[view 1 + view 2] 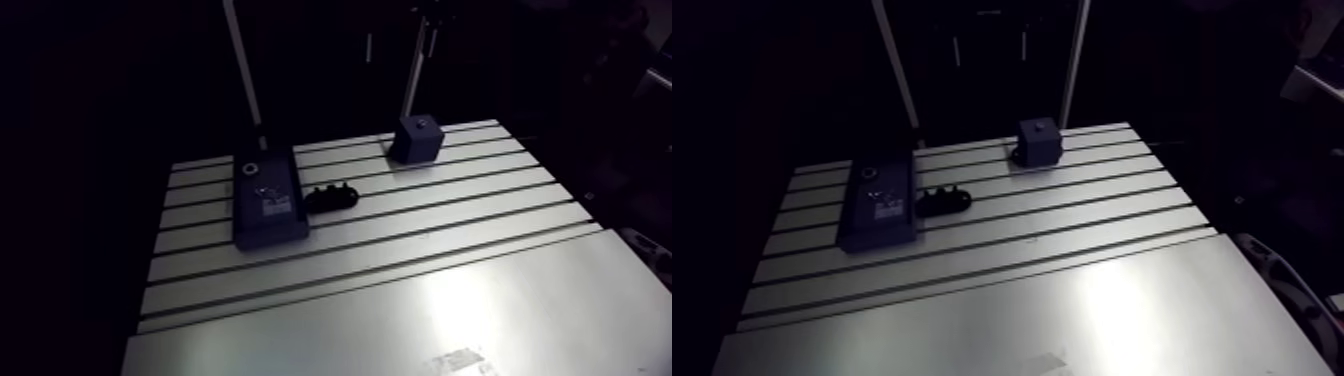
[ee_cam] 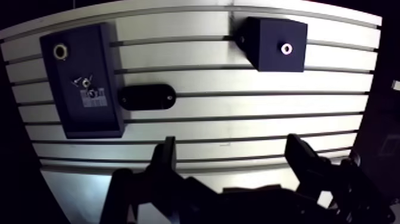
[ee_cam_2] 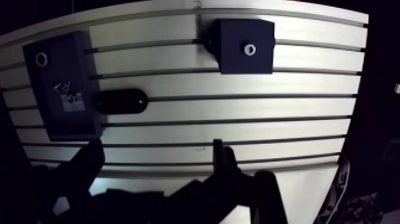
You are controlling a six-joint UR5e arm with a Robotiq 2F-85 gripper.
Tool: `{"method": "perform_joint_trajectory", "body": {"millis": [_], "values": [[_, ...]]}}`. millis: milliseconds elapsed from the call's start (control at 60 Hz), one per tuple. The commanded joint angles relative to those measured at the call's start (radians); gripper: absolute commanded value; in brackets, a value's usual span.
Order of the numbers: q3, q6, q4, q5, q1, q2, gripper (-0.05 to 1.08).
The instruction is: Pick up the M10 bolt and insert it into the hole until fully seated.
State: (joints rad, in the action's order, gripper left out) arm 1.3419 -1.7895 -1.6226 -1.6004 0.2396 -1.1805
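Arm view: dark rectangular block (image 1: 268, 195) left of centre on slotted aluminium table (image 1: 420, 265), black oval piece (image 1: 332, 197) just beside, dark cube (image 1: 416, 138) upper centre. Wrist view: gripper (image 2: 232, 144) spread, gripping nothing. M10 bolt cannot be made out.

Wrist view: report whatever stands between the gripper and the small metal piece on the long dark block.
Nothing visible does. The open, empty gripper hangs over the slotted table; the small metal piece lies uncovered on the long dark block. The black oval part lies beside that block, near the line.
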Motion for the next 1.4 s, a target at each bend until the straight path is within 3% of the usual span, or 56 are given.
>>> {"method": "perform_joint_trajectory", "body": {"millis": [17,183,617,1400], "values": [[0.065,-0.006,0.010,-0.002,-0.044,-0.115,0.00],[0.119,-0.020,-0.001,-0.003,-0.039,-0.161,0.00],[0.168,-0.057,-0.002,0.003,-0.037,-0.213,0.00],[0.139,0.002,0.002,0.020,-0.045,-0.236,0.00]]}}
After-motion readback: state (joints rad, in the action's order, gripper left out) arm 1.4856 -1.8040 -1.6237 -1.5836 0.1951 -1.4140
